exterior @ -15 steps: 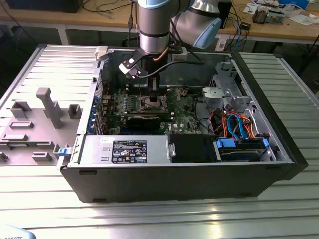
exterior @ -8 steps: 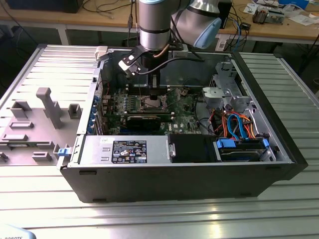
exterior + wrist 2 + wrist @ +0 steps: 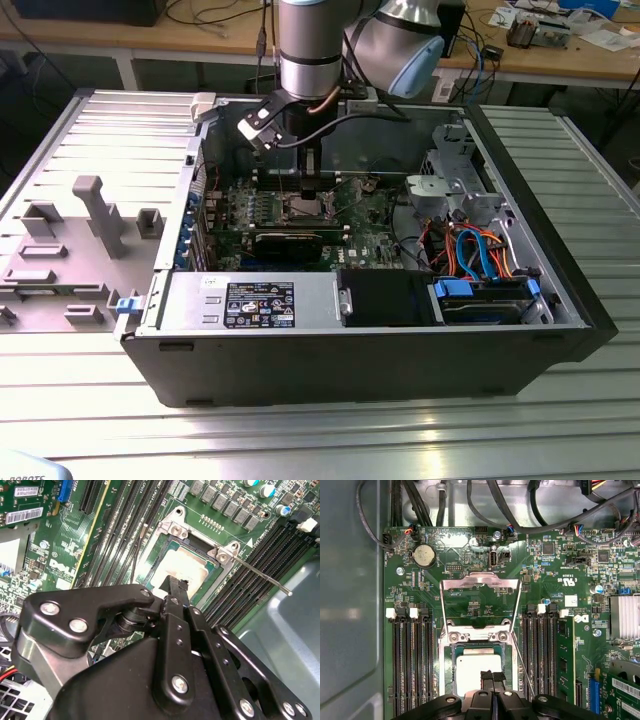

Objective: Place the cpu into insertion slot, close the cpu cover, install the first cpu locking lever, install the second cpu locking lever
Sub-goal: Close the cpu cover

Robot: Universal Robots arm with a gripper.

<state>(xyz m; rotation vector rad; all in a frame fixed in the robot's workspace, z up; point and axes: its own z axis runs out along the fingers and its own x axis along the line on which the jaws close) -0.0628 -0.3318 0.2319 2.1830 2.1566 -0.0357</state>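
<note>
Computer case (image 3: 350,360), lying open on a ribbed metal bench (image 3: 300,440), with the robot arm reaching down into it from above. In the exterior view the end effector (image 3: 308,195) hangs over the middle of the green circuit board (image 3: 365,215), just behind a long black card (image 3: 290,240); a grey moulded tray (image 3: 60,250) lies outside the case, toward the exterior view's left. In the first wrist view the cpu (image 3: 469,672) sits flat in its socket with its silver-grey top facing up. The cpu cover (image 3: 480,584) is swung open, hinged at the socket edge away from the end effector, and the board shows through its window. A thin locking lever (image 3: 522,667) stands free of the socket and slants out between it and a bank of memory slots (image 3: 540,655); a round coin battery (image 3: 424,555) lies beyond the raised cover. The end effector (image 3: 492,676) has its two black fingertips pressed together with nothing visible between them, and they are poised directly over the cpu. In the second wrist view the same fingertips (image 3: 176,585) point at the cpu (image 3: 192,565), whether touching or just above it cannot be told, and the lever (image 3: 260,577) juts away from a socket corner over the memory slots.
</note>
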